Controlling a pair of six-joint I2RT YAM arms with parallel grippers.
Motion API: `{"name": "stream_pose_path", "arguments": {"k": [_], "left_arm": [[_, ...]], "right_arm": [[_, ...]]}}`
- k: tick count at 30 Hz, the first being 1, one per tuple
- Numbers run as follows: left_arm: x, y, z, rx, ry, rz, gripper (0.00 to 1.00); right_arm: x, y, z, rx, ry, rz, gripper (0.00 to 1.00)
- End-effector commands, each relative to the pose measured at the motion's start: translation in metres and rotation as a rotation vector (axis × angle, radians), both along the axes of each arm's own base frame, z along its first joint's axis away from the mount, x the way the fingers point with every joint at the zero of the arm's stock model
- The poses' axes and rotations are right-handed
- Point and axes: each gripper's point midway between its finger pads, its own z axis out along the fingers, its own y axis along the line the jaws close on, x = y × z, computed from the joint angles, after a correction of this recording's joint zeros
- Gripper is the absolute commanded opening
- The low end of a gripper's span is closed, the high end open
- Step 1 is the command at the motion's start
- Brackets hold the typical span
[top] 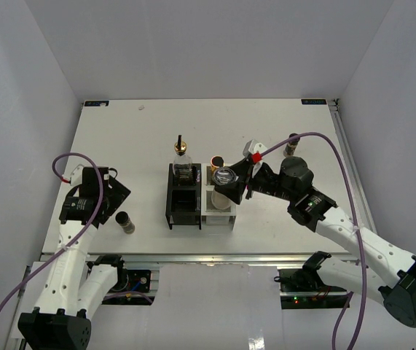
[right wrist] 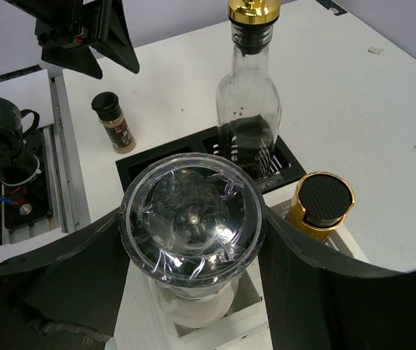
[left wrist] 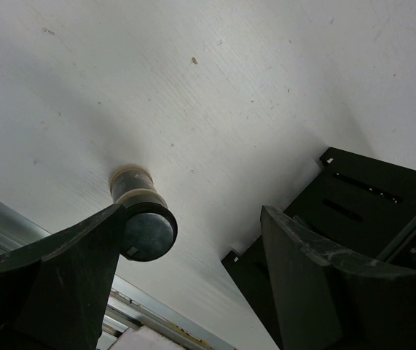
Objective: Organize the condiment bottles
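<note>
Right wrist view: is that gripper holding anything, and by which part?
Yes, the right gripper holds the clear-lidded shaker by its lid, one finger on each side.

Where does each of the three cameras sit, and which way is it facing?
Top camera: fixed above and behind the arms, looking down on the table; both arms reach up from the bottom edge.
Left wrist camera: on the left arm, low over the table, looking past its own open jaws at the small shaker.
Right wrist camera: on the right arm, looking down between its own jaws, which clasp the jar over the rack.
Shared: all three show the small shaker; both wrist views show the rack.
</note>
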Motion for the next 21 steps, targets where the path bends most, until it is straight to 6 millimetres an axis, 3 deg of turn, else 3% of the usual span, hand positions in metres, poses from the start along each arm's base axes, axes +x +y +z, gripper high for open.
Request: {"name": "stream_pose_path", "arguments": {"k": [1, 8, 21], "left_arm": [[-0.004, -0.004, -0.009, -0.047, 0.007, 0.038, 0.85], [-0.009, -0.004, -0.030, -0.059, 0.091, 0.077, 0.85], [-0.006, -0.001, -0.039, -0.045, 0.125, 0.093, 0.85]], "right_arm": [[0.003, 0.007, 0.036, 0.108, -0.132, 0.009, 0.08], [0.007, 0.007, 0.020, 0.106, -0.133, -0.006, 0.08], [0.014, 0.006, -0.023, 0.076, -0.152, -0.034, 0.12]]}}
